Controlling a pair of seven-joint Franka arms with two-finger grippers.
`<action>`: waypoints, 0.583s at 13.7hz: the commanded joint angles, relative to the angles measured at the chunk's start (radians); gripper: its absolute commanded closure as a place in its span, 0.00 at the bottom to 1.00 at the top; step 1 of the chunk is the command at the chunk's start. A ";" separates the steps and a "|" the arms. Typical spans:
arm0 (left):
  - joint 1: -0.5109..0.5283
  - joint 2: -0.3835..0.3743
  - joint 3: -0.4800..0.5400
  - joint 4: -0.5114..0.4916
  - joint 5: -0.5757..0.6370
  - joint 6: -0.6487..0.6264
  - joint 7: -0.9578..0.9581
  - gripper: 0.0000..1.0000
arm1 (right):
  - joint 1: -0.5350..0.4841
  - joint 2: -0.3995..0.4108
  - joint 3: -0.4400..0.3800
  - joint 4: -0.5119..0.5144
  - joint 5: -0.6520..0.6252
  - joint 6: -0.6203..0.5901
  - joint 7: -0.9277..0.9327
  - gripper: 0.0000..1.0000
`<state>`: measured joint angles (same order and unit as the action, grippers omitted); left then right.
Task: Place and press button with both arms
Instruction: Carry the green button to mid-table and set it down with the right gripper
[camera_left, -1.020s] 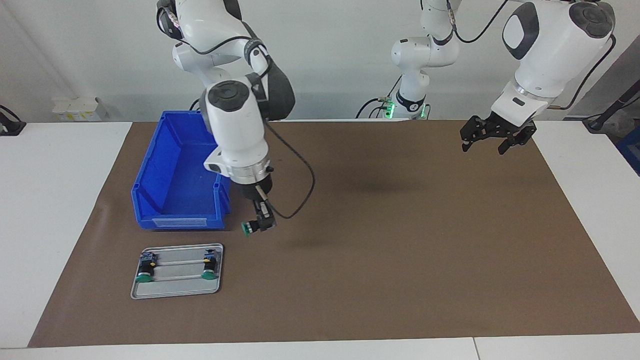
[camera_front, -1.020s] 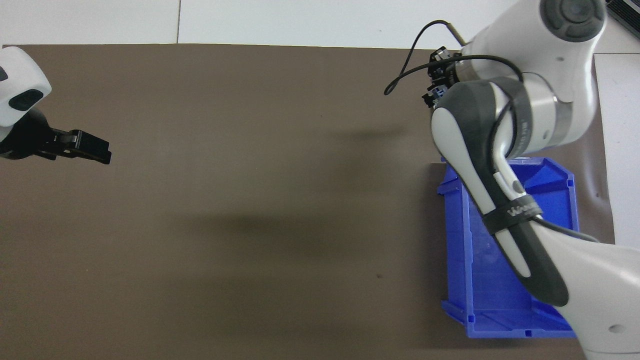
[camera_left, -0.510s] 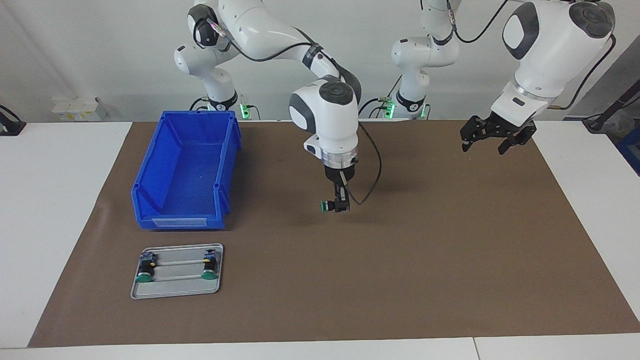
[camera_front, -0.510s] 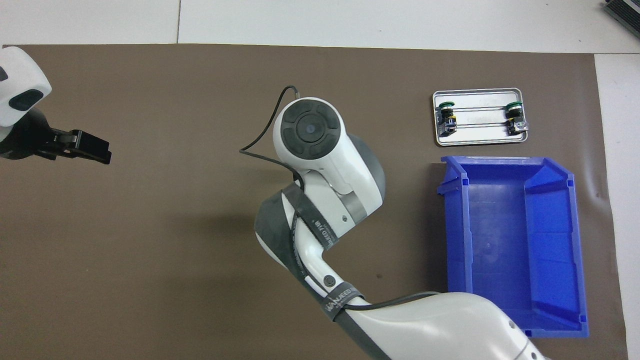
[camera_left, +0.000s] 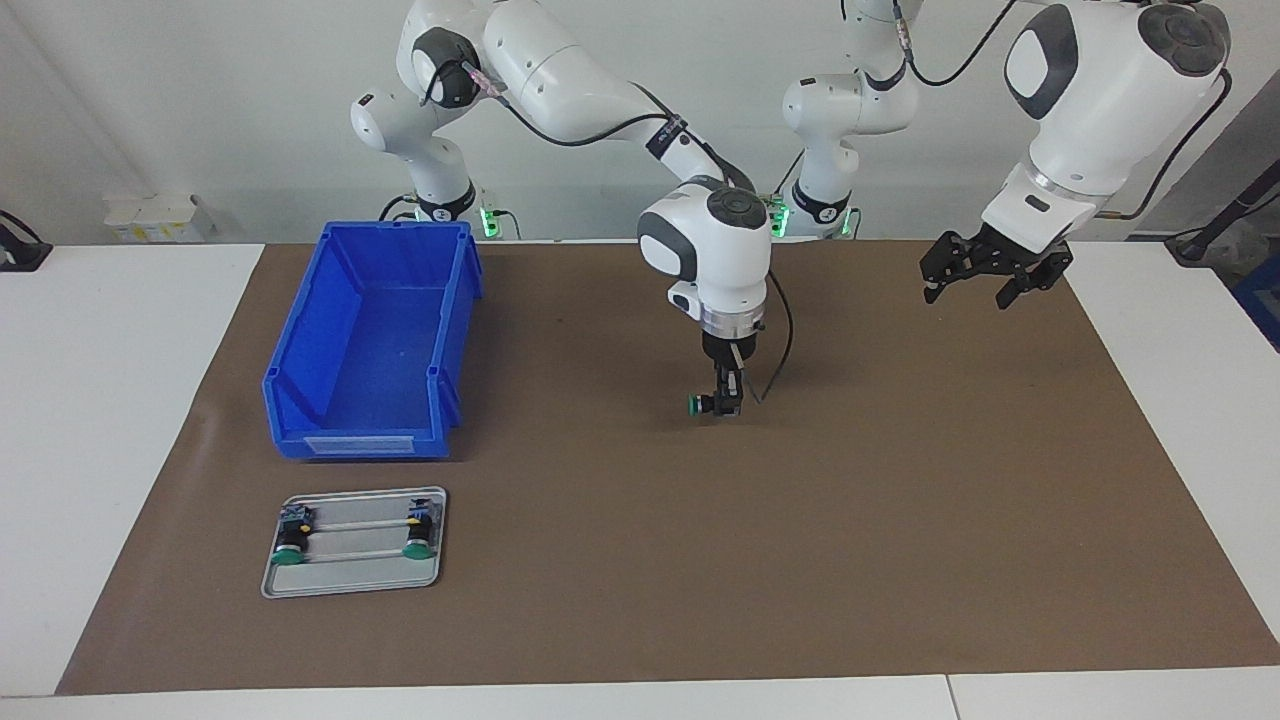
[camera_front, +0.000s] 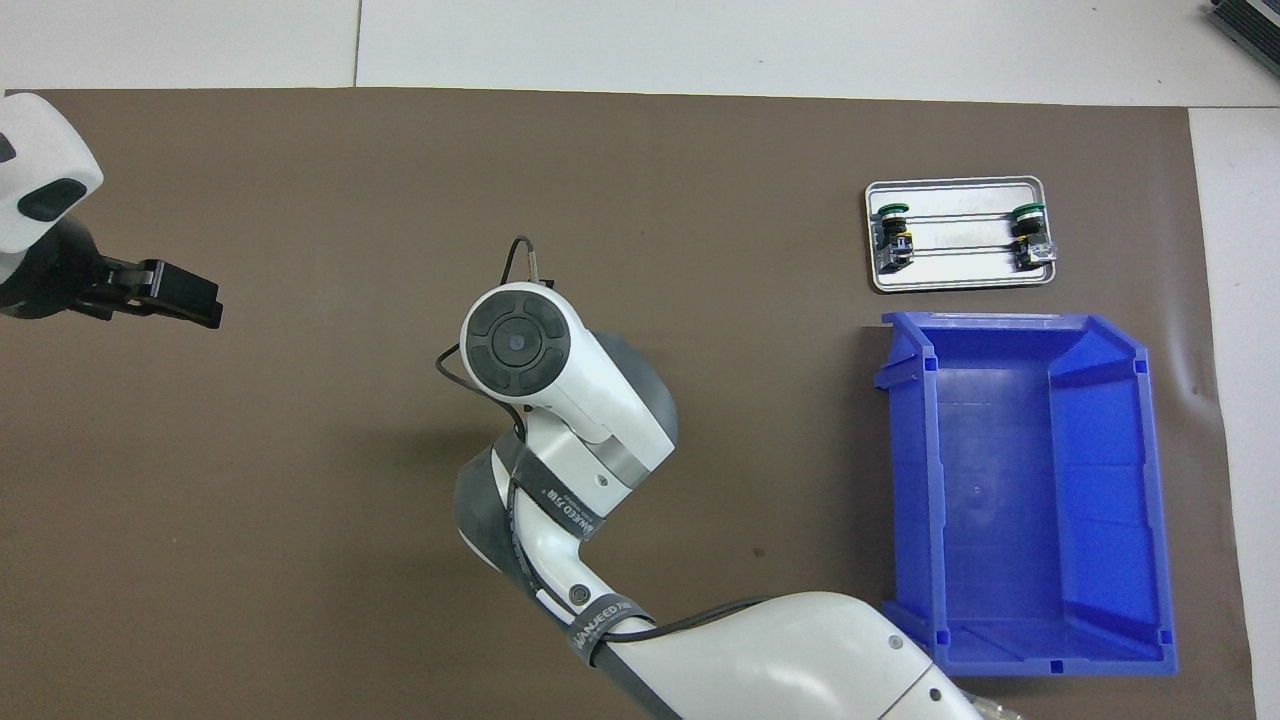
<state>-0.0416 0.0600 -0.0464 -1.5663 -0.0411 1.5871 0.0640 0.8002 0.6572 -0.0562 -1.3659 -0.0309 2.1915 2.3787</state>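
My right gripper (camera_left: 724, 403) points straight down, just above the middle of the brown mat (camera_left: 900, 520), shut on a button (camera_left: 697, 405). The button lies sideways in the fingers, its green cap toward the right arm's end of the table. In the overhead view the right arm's wrist (camera_front: 515, 345) hides both the gripper and the button. My left gripper (camera_left: 967, 296) hangs open and empty in the air over the mat's corner at the left arm's end, and its black fingers (camera_front: 185, 297) show in the overhead view.
A blue bin (camera_left: 355, 440) (camera_front: 1030, 640) stands open on the mat toward the right arm's end. Farther from the robots than the bin lies a small metal tray (camera_left: 350, 590) (camera_front: 955, 285) with two green-capped buttons (camera_left: 288, 548) (camera_left: 418, 540) on it.
The right arm has swung from beside the blue bin to the middle of the mat, carrying the button and lowering it. The left arm has not moved.
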 joint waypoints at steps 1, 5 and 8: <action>0.009 -0.029 -0.004 -0.032 -0.002 0.002 0.002 0.00 | 0.008 -0.019 0.006 -0.067 -0.026 0.057 0.050 1.00; 0.009 -0.029 -0.004 -0.032 -0.002 0.002 0.002 0.00 | 0.020 -0.041 0.006 -0.145 -0.024 0.125 0.088 1.00; 0.009 -0.029 -0.004 -0.032 -0.002 0.002 0.002 0.00 | 0.024 -0.042 0.006 -0.153 -0.024 0.135 0.091 0.78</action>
<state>-0.0416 0.0600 -0.0464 -1.5663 -0.0411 1.5871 0.0640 0.8244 0.6527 -0.0562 -1.4676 -0.0309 2.2974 2.4342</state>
